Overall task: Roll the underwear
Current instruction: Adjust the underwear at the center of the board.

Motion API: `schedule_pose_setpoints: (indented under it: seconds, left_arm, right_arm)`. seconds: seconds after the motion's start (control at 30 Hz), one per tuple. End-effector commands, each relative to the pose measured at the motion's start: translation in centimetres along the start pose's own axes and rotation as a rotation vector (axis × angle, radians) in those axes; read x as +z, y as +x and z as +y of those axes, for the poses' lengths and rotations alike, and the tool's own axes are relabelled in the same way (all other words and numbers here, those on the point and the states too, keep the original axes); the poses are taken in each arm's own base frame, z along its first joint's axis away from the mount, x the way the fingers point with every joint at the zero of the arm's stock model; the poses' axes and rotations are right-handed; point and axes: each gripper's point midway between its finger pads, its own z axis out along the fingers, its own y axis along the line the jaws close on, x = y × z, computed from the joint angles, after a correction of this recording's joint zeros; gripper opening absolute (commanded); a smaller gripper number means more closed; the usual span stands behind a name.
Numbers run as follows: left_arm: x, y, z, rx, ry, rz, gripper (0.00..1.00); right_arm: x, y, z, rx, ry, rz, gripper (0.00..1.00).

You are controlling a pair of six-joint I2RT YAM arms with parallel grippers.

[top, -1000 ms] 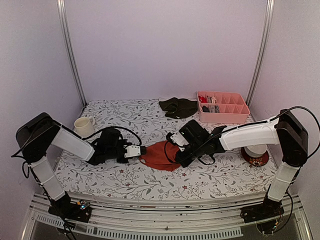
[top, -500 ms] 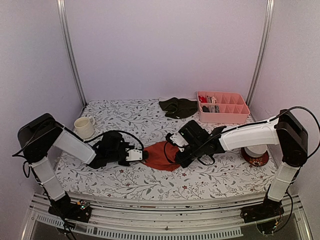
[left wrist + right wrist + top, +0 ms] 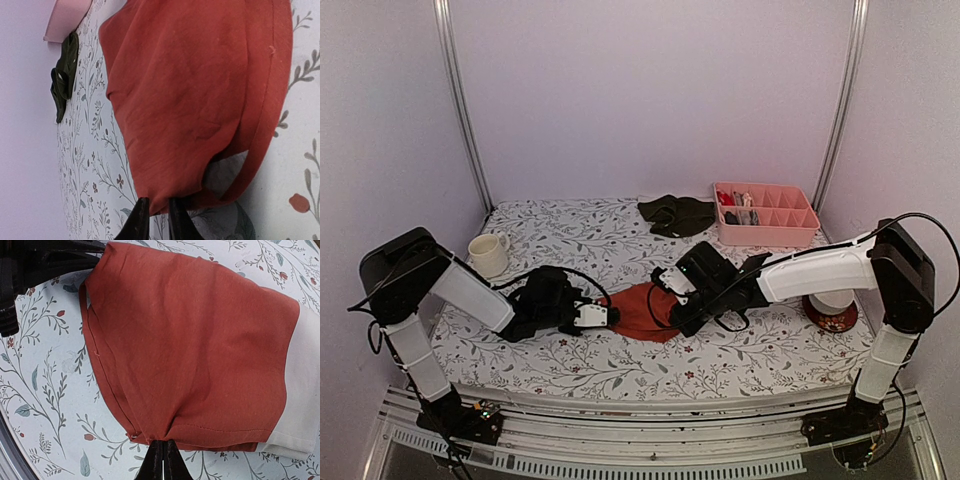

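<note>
The left tool (image 3: 155, 221) is closing on one edge of the rust-red underwear (image 3: 638, 312), the right tool (image 3: 161, 461) is pinching its opposite hem, and it is lying on the surface (image 3: 720, 360) between them.

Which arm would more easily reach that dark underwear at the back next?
Probably right: the right gripper pinches the red underwear on the side nearest the dark underwear; the left gripper is closing on the farther side.
</note>
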Motion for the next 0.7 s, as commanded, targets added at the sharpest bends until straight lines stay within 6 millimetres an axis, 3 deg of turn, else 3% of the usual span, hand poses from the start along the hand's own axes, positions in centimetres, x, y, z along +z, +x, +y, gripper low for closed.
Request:
schedule_pose_setpoints:
  seconds: [0.0,0.17,0.4,0.67]
  left_arm:
    - [0.1,-0.3,-0.8,0.019,0.009,-0.009,0.14]
    - [0.0,-0.3,-0.9,0.017,0.016,-0.011,0.0]
    - [-0.2,-0.5,-0.8,0.004,0.021,-0.018,0.0]
    - [-1.7,-0.5,1.6,-0.035,-0.034,-0.044,0.0]
  right_arm:
    - [0.3,0.0,0.2,-0.003,0.002,0.001,0.02]
    - [0.3,0.0,0.2,-0.002,0.004,0.0,0.02]
    - [0.3,0.1,0.2,-0.003,0.004,0.001,0.02]
    - [0.1,-0.2,0.9,-0.009,-0.032,-0.011,0.02]
